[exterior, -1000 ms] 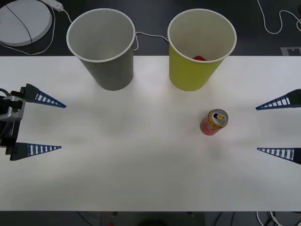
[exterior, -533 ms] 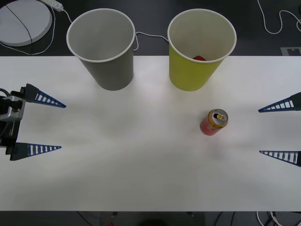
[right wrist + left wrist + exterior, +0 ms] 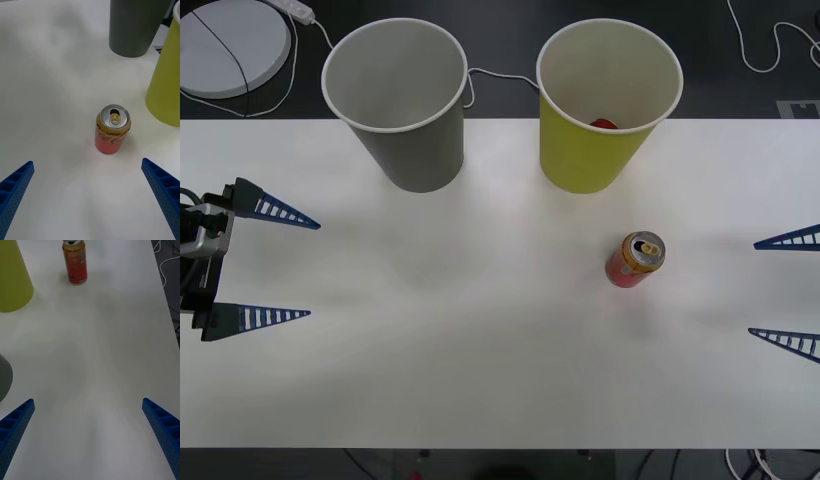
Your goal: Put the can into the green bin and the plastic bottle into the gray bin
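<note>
I count one can (image 3: 636, 259) standing upright on the worktop (image 3: 480, 350), and two cup-shaped bins at its far edge: one green bin (image 3: 608, 100) and one gray bin (image 3: 397, 100). Inside the green bin I see one small red item (image 3: 604, 124), too hidden to identify. Two tools are in view, the left tool (image 3: 290, 268) and the right tool (image 3: 778, 290), each with two blue ribbed fingers spread apart, four fingers in all.

The white table (image 3: 480, 380) bears the gray bin (image 3: 405, 120), green bin (image 3: 600, 120) and upright can (image 3: 635, 260).
</note>
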### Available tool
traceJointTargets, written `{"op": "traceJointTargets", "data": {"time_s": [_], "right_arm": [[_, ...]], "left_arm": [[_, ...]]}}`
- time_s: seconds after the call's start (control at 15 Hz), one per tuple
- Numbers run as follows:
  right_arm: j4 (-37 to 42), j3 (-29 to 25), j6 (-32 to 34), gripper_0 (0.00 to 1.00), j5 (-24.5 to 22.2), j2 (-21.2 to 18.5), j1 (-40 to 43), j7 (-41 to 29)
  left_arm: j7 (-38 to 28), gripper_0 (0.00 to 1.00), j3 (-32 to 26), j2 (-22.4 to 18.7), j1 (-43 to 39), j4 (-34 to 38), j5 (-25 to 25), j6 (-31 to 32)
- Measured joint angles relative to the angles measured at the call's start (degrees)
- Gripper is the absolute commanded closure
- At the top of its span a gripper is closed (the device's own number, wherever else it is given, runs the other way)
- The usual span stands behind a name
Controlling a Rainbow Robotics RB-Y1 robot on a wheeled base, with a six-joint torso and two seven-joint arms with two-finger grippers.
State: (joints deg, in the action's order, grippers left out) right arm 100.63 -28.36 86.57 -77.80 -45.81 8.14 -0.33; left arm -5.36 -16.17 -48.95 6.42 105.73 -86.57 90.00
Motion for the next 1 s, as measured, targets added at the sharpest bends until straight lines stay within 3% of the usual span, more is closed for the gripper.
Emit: {"op": "traceJointTargets", "data": {"time_s": [0.27,0.6,1.0], "right_arm": [[-6.5,0.6,-0.3,0.0,3.3,0.0,0.0,2.3],[-15.7,2.6,-3.7,0.0,8.2,0.0,0.0,13.0],[-27.9,11.1,-10.2,0.0,20.3,0.0,-0.3,24.3]], "left_arm": [[0.0,0.0,0.0,0.0,0.0,0.0,0.0,0.0],[0.0,0.0,0.0,0.0,0.0,0.0,0.0,0.0],[0.0,0.0,0.0,0.0,0.0,0.0,0.0,0.0]]}}
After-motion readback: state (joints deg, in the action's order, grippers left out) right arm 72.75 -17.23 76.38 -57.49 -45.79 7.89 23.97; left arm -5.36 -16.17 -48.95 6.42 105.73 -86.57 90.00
